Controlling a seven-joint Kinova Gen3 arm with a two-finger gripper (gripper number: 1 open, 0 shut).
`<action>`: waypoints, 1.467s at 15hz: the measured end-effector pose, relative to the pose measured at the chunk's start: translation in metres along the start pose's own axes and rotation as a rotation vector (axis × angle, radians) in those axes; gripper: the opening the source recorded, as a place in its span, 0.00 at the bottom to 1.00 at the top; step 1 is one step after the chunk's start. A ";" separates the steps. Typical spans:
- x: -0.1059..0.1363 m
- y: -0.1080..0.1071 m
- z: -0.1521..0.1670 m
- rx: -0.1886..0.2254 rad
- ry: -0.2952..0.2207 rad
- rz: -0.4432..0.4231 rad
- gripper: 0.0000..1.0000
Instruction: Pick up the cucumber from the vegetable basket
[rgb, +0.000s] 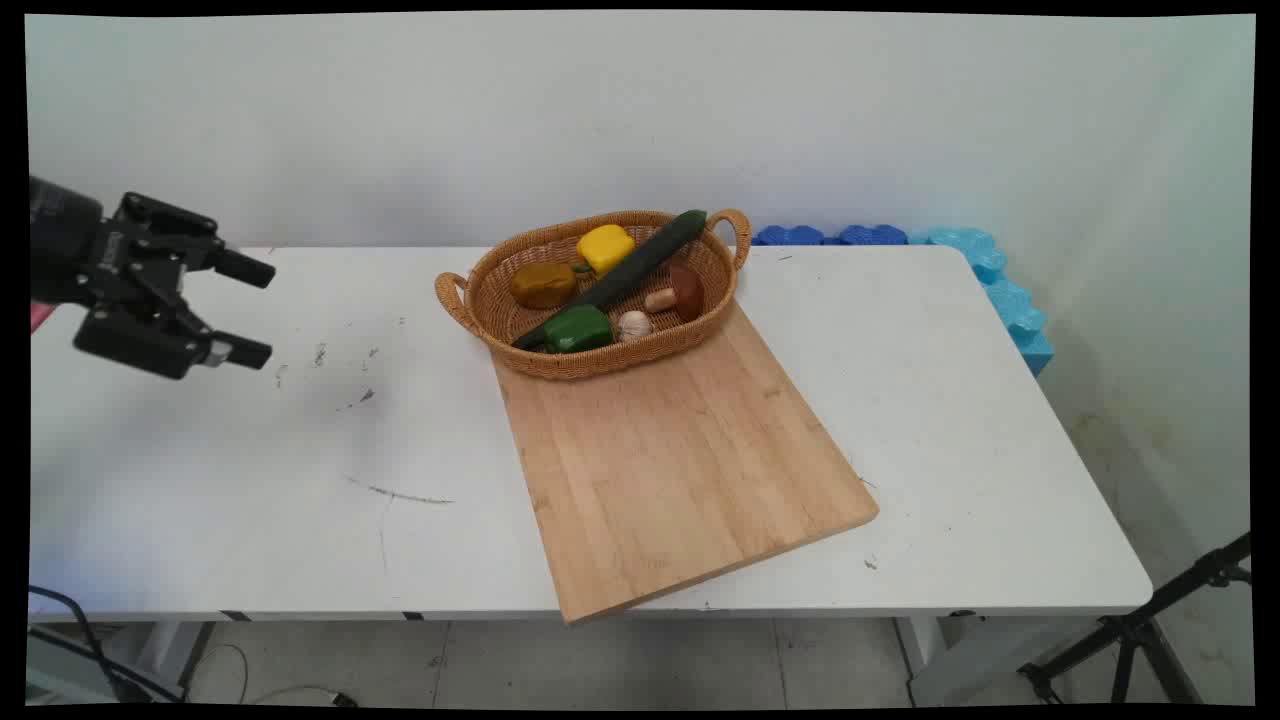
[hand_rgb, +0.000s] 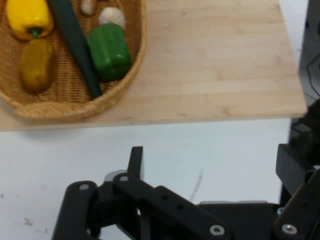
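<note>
Hovering with its fingers apart and gripping nothing, your black two-finger claw (rgb: 240, 311) is hanging at nine o'clock over the white bench (rgb: 1000, 450); the oval woven wicker basket (rgb: 470, 300) of vegetables is sitting well apart at twelve o'clock, overlapping the pale wooden cutting board (rgb: 680, 450).

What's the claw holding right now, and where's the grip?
Nothing. The claw is open and empty, above the white table, well left of the wicker basket of vegetables.
</note>
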 end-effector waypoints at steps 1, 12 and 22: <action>0.003 -0.004 0.004 0.008 0.000 -0.007 1.00; 0.060 -0.095 0.101 0.130 -0.011 -0.127 1.00; 0.139 -0.158 0.246 0.144 -0.042 -0.296 1.00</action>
